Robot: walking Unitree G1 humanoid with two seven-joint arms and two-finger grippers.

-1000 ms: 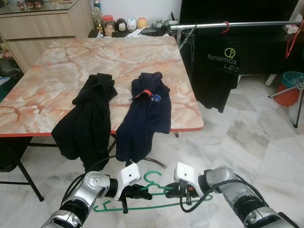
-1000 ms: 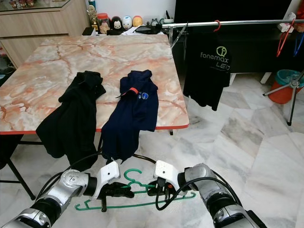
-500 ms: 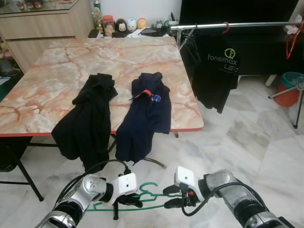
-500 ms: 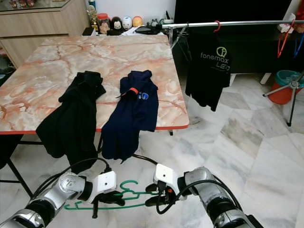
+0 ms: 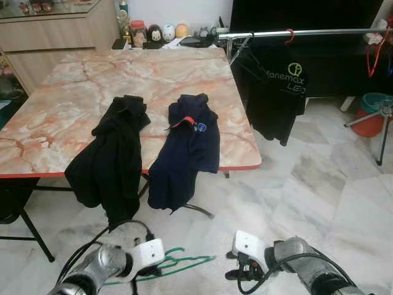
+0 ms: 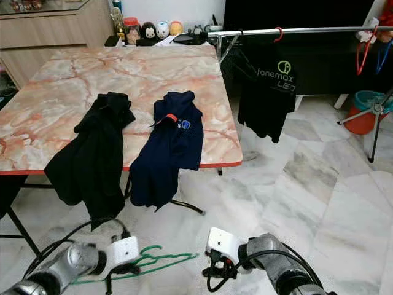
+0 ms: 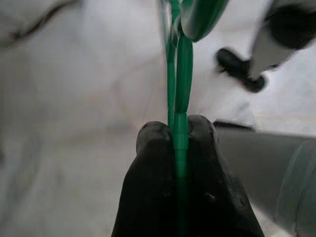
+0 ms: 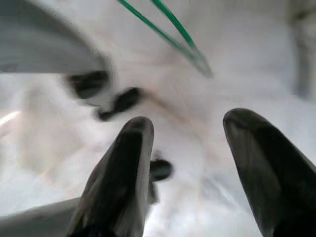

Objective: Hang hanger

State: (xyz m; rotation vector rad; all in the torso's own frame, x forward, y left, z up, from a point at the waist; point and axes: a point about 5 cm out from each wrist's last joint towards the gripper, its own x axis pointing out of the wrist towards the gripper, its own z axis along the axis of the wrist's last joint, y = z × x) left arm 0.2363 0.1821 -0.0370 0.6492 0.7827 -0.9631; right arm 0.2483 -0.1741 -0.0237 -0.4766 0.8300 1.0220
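The left gripper (image 7: 175, 143) is pinched on the green hanger (image 5: 178, 264), holding it near table height to carry it to the rail (image 5: 301, 32), while the right gripper (image 8: 192, 148) stands wide and holds nothing.

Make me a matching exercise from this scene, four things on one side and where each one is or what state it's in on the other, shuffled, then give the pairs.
Things:
1. green hanger
2. navy shirt
3. black printed shirt
4. right tool

States:
A. hanging from the metal rail
B. open, holding nothing
C. clamped in the left tool
D. draped over the marble table edge

Pairs: 1-C, 2-D, 3-A, 4-B
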